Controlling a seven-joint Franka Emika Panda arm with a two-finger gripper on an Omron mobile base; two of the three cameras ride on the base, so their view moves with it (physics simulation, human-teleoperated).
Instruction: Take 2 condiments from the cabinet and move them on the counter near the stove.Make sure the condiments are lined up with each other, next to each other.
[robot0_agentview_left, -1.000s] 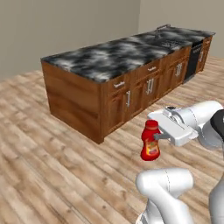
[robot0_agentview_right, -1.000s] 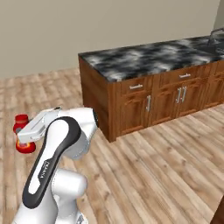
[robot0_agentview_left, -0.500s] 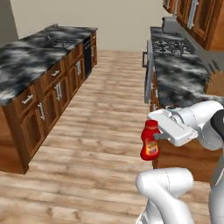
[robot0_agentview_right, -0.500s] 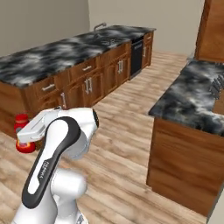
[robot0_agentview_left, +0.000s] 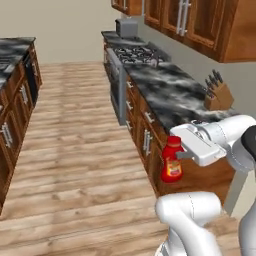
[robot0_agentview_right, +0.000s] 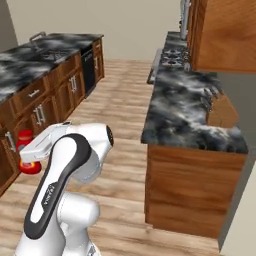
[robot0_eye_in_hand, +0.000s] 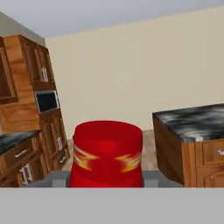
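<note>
My claw (robot0_agentview_left: 176, 154) is pinched on the red ketchup bottle (robot0_agentview_left: 172, 160), gripping it high on the body just under the cap, so the bottle hangs upright out in front of me over the wooden floor (robot0_agentview_left: 80, 150). Its label is yellow and red, but I can read no words on it from any camera. In the hand view the ketchup bottle (robot0_eye_in_hand: 106, 154) sits right between my fingers, and there I make out only a band of yellow flame-like marks across the red; no lettering.

The left base view shows the counter (robot0_agentview_left: 170, 92) running away beyond the bottle on my right, with the stove (robot0_agentview_left: 135, 52) further along it, a knife block (robot0_agentview_left: 218, 95) on the marble nearer me, and the wall cabinet (robot0_agentview_left: 200, 25) above. The right base view shows the bottle (robot0_agentview_right: 27, 152) low at my left, half hidden behind my forearm, and a second run of counter (robot0_agentview_right: 40, 55) with a sink tap (robot0_agentview_right: 37, 36) across the aisle.
</note>
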